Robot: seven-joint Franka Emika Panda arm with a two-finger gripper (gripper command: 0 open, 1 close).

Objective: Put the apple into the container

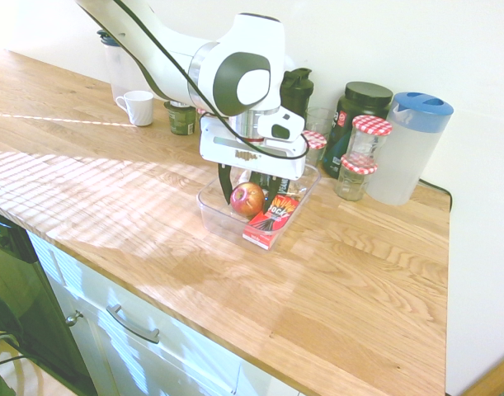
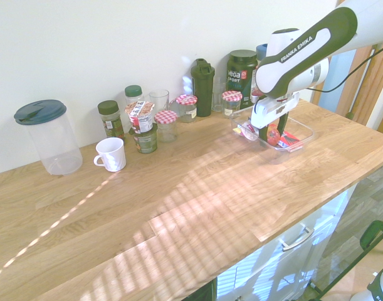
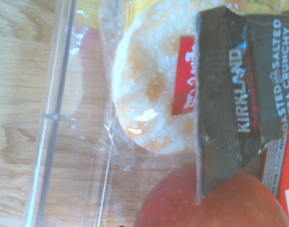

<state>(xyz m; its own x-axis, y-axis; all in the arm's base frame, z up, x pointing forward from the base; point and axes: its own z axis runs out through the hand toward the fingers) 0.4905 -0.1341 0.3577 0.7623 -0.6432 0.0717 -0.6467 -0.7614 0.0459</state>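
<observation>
Apple (image 1: 247,199) inside container (image 1: 210,209), between spread tool (image 1: 250,196) fingers, beside red box (image 1: 272,220).

Bright daylight throughout, washing the wall (image 1: 383,33) to near white. Striped bands of sun and shade across the wooden counter (image 1: 136,190), like slatted blinds. Overexposed, slightly hazy in both exterior views, with lines bending near the edges. Wrist view soft and blurred, a glare spot on the wrapped biscuit (image 3: 144,113), readable print on the dark packet (image 3: 239,94).
</observation>
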